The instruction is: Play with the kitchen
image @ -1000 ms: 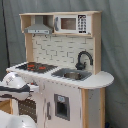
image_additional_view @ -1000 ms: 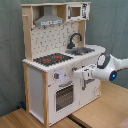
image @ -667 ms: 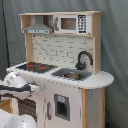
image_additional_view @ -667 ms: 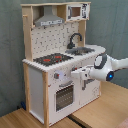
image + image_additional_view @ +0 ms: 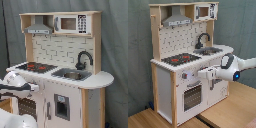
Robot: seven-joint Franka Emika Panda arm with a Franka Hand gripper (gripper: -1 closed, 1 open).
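Observation:
The kitchen [image 5: 62,95] [image 5: 163,85] is a tall white and light-wood toy, seen in both exterior views. It has a black faucet [image 5: 83,58] over a sink [image 5: 73,75], a red-ringed stovetop [image 5: 180,59], a grey hood [image 5: 178,21] and a small microwave [image 5: 75,23]. The windowed oven door [image 5: 192,97] sits low on the front, under a knob [image 5: 184,76]. My gripper [image 5: 199,75] [image 5: 36,88] reaches level at the front panel just under the counter edge, beside the knob; I cannot tell if it touches.
A wooden table [image 5: 230,112] carries the kitchen. Grey curtain [image 5: 115,45] hangs behind. The white arm [image 5: 235,67] comes in from the second exterior view's right; a white arm part [image 5: 15,121] fills the first exterior view's lower left corner.
The arm has hardly moved; the gripper was already at the panel beside the knob.

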